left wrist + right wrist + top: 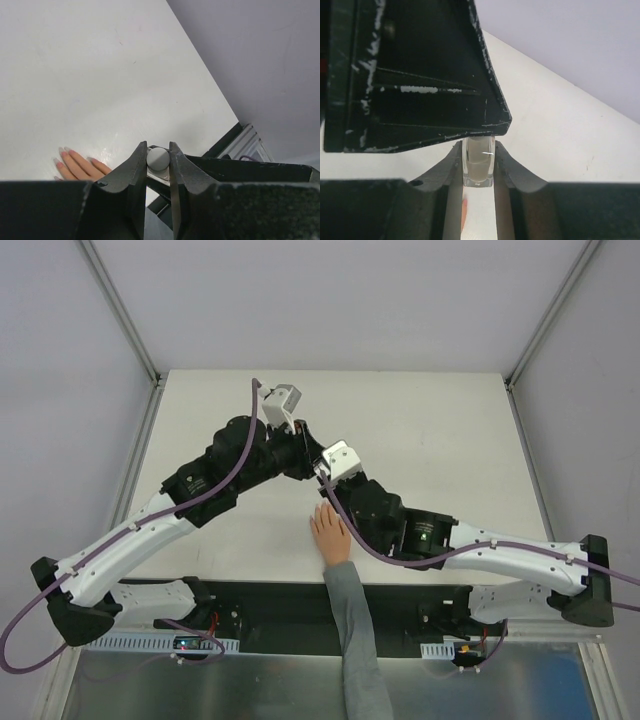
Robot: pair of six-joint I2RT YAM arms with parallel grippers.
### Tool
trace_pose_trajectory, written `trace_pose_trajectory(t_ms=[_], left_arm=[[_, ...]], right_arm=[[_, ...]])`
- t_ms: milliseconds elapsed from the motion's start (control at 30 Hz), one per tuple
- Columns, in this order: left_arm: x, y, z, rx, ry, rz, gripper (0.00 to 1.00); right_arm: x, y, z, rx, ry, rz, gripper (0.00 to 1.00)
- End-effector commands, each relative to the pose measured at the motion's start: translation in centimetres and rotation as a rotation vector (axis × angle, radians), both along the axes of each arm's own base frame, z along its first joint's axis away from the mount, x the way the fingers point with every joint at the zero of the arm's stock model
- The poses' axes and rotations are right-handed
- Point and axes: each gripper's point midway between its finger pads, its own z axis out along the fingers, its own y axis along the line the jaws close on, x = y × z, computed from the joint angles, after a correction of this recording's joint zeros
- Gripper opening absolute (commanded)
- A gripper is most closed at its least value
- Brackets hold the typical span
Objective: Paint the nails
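The left gripper pinches a white round cap; the right gripper, close against it, clamps a small clear bottle. Nearby, the nails tip a hand lying flat at the near edge of the white table, amid plain grey walls.

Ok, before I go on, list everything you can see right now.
table: one, white, under both arms
hand: one, pale peach with a grey sleeve, flat on the table near its front edge, between the arms
nails: several show, pinkish, at the fingertips
bottle: one, small and clear, between the right claw's fingers
round cap: one, white, between the left claw's fingers
left claw: one, black, shut on the round cap
right claw: one, black, shut on the bottle
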Motion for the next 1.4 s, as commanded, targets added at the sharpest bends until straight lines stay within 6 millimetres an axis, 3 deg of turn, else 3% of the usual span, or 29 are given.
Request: trace_pose_trajectory(t_ms=[0, 67, 100, 133, 167, 200, 233, 267, 300, 500, 600, 633, 667, 733, 967, 1200, 1367], left_arm=[[0.1, 0.8, 1.1, -0.041, 0.006, 0.064, 0.0], [-0.5, 0.7, 1.9, -0.068, -0.015, 0.029, 0.0], [-0.8, 0.6, 1.7, -0.071, -0.014, 0.009, 0.07], [-1.2, 0.8, 2.3, -0.088, -0.027, -0.012, 0.16], [-1.8, 0.6, 2.9, -0.109, -0.044, -0.057, 0.24], [-2.1, 0.6, 2.9, -0.114, -0.048, -0.078, 0.44], [-2.6, 0.8, 3.5, -0.128, -0.068, -0.115, 0.52], [-2.8, 1.0, 3.8, -0.134, -0.078, -0.129, 0.58], [-3.2, 1.5, 4.3, -0.144, -0.1, -0.139, 0.72], [-4.7, 2.8, 5.6, -0.184, -0.155, -0.218, 0.87], [-6.8, 2.0, 6.1, -0.223, -0.177, -0.376, 0.85], [-7.2, 1.7, 6.7, -0.24, -0.202, -0.42, 0.82], [-7.6, 1.5, 6.7, -0.241, -0.206, -0.452, 0.68], [-8.2, 1.1, 6.8, -0.248, -0.217, -0.506, 0.61], [-9.7, -0.5, 7.1, -0.3, -0.205, -0.675, 0.61], [-9.8, -0.9, 6.8, -0.315, -0.186, -0.698, 0.49], [-9.9, -1.2, 7.0, -0.321, -0.181, -0.721, 0.35]], right_arm=[[-1.5, 0.8, 4.6, 0.085, -0.091, 0.15, 0.01], [-2.6, 1.7, 4.4, 0.059, -0.069, 0.253, 0.0], [-3.0, 2.0, 4.3, 0.059, -0.049, 0.292, 0.01], [-3.4, 2.1, 4.8, 0.075, -0.039, 0.33, 0.0], [-4.0, 2.3, 3.6, 0.04, 0.004, 0.401, 0.0], [-4.3, 2.3, 3.3, 0.057, 0.033, 0.423, 0.0], [-5.0, 2.2, 2.6, 0.065, 0.059, 0.47, 0.0], [-4.3, 1.5, 2.4, 0.085, 0.069, 0.464, 0.0], [-4.4, 1.2, 2.0, 0.117, 0.099, 0.473, 0.0], [-6.7, -0.9, 1.5, 0.235, 0.189, 0.682, 0.0], [-8.5, -1.6, 2.2, 0.294, 0.261, 0.819, 0.0], [-10.0, -1.5, 2.3, 0.305, 0.301, 0.916, 0.01], [-9.9, -1.9, 2.9, 0.343, 0.338, 0.931, 0.0], [-11.2, -1.9, 3.8, 0.373, 0.39, 1.045, 0.0], [-11.4, -1.8, 6.5, 0.468, 0.376, 1.12, 0.01], [-10.7, -1.5, 7.2, 0.488, 0.362, 1.105, 0.0], [-9.4, -1.1, 6.9, 0.5, 0.358, 1.044, 0.0]])
